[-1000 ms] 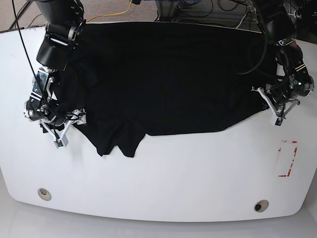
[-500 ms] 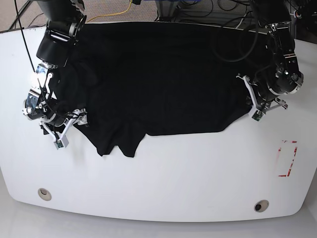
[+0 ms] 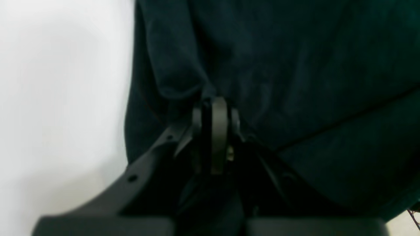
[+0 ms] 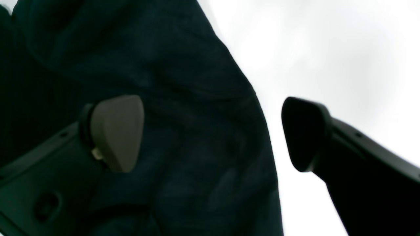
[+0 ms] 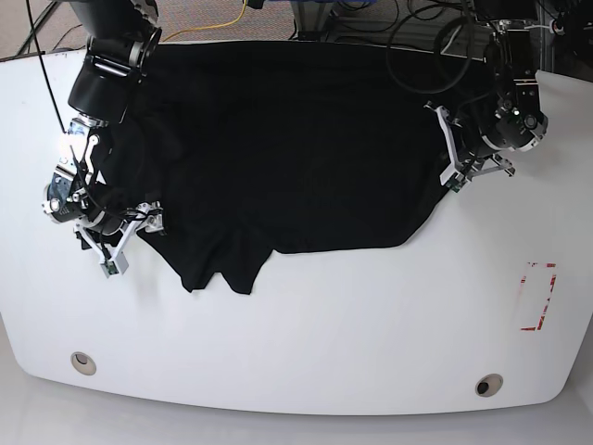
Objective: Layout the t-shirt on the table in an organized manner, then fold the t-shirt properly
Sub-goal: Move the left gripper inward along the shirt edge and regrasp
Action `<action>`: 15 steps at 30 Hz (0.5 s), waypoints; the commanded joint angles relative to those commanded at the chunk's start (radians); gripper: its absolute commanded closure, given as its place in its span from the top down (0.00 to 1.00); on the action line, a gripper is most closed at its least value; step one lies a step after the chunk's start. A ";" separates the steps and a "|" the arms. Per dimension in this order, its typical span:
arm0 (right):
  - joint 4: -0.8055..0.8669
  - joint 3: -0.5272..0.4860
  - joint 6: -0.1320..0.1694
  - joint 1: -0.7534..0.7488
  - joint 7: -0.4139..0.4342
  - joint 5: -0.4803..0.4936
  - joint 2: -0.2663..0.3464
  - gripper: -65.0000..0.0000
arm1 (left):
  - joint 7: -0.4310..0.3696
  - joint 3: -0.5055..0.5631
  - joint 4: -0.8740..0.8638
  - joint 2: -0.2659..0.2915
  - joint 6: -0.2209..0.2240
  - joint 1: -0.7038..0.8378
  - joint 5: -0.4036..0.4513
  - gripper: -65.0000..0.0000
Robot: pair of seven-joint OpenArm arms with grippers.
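While no brand, label or readable writing shows on anything in view, the only markings are a small rectangle of red tape (image 5: 538, 297) near the table's (image 5: 371, 324) right edge in the base view and two round grommet holes (image 5: 83, 362) near its front rim.

Spread across the far half of the white tabletop lies the black t-shirt (image 5: 296, 139). Its near hem runs roughly level, then dips at lower left into a loose flap with a notch. Its far edge reaches the back rim of the table.

At the shirt's left border in the base view sits the right gripper (image 4: 213, 134). Its jaws are spread wide and hold nothing: one pale pad (image 4: 118, 131) lies over the cloth, the other dark finger (image 4: 305, 131) is over bare white table, and the shirt's edge runs between them.

At the shirt's right border sits the left gripper (image 3: 215, 108). Its jaws are pressed together with a pinched ridge of the black fabric rising from between their tips, and white table shows just beside that fold.

Bare tabletop is open all along the front, from the hem to the curved rim, and in strips at both sides outside the arms.
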 joint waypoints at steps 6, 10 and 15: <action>0.000 0.000 0.000 -0.002 0.000 0.003 0.000 1.00 | 0.000 -0.005 0.052 -0.003 0.000 0.005 -0.002 0.23; 0.000 -0.003 0.000 -0.002 0.000 0.003 0.000 1.00 | 0.000 -0.005 0.097 -0.003 0.000 0.005 -0.003 0.39; 0.000 -0.003 0.000 -0.002 0.000 0.003 -0.002 1.00 | 0.000 -0.008 0.112 -0.003 0.000 0.002 -0.003 0.40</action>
